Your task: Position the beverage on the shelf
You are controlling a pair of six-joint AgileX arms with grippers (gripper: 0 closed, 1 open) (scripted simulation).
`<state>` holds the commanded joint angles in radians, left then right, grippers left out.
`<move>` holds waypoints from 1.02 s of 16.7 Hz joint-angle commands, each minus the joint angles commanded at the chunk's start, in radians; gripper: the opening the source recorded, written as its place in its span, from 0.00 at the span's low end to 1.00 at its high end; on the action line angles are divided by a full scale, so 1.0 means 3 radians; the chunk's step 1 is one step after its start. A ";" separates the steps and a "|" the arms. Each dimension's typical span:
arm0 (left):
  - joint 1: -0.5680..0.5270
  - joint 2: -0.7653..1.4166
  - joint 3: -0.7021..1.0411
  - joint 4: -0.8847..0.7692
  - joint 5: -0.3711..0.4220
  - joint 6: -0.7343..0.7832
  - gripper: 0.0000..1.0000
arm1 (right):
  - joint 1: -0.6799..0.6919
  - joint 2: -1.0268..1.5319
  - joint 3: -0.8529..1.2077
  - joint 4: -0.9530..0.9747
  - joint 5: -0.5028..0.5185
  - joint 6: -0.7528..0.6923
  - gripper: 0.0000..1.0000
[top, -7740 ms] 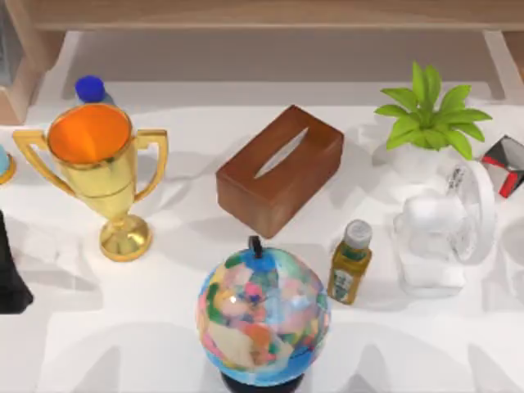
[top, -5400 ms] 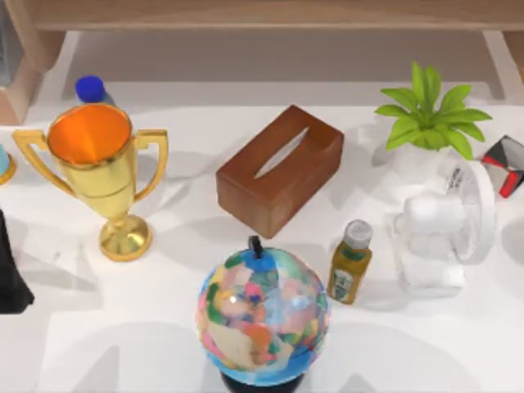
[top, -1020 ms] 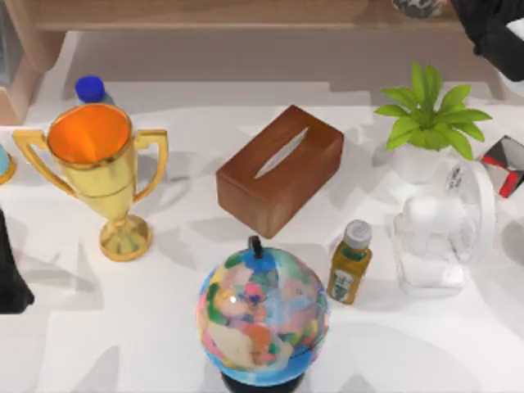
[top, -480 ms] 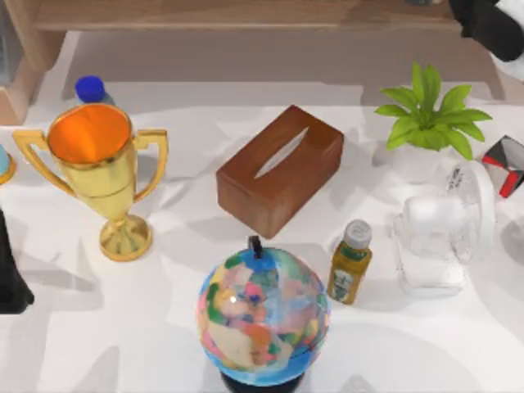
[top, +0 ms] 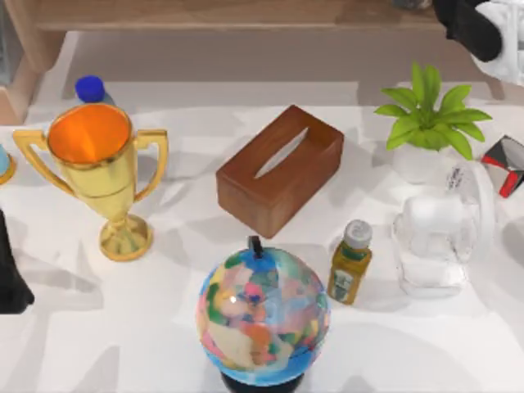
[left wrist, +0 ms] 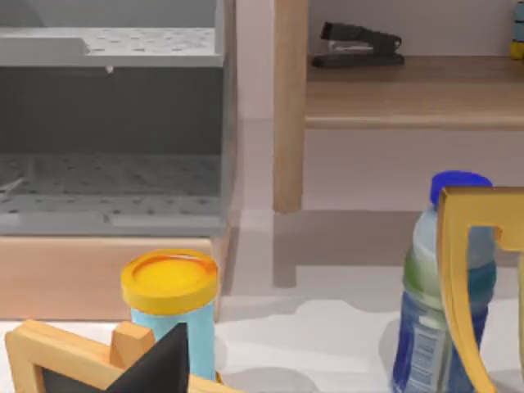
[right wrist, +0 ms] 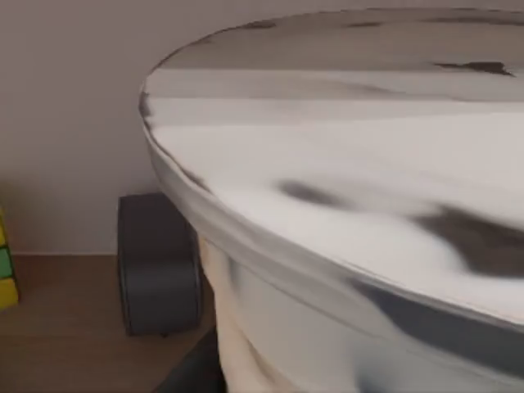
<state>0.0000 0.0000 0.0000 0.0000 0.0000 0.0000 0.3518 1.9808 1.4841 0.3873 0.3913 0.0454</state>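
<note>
table (top: 147, 327): white, softly shadowed | wall (right wrist: 74, 115): plain pale grey-beige

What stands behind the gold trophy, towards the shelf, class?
Behind the gold trophy stands a bottle with a blue cap; the left wrist view shows its blue label. The trophy's handle covers part of it there. The shelf runs beyond.

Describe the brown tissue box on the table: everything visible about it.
The brown tissue box is a rectangular block that looks like reddish-brown wood, with a long, narrow pale slot along the middle of its top. It lies flat on the white table, turned diagonally, near the middle of the top view. The gold trophy stands apart to its left, the globe in front of it, the potted plant to its right. Nothing touches it, and no tissue sticks out.
</note>
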 joint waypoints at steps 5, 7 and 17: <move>0.0000 0.0000 0.0000 0.0000 0.0000 0.0000 1.00 | -0.0041 0.0224 0.0140 0.0085 -0.0040 -0.0010 0.00; 0.0000 0.0000 0.0000 0.0000 0.0000 0.0000 1.00 | -0.0041 0.0224 0.0140 0.0085 -0.0040 -0.0010 0.00; 0.0000 0.0000 0.0000 0.0000 0.0000 0.0000 1.00 | -0.0041 0.0224 0.0140 0.0085 -0.0040 -0.0010 0.68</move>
<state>0.0000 0.0000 0.0000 0.0000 0.0000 0.0000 0.3396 2.0480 1.5262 0.4129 0.3795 0.0425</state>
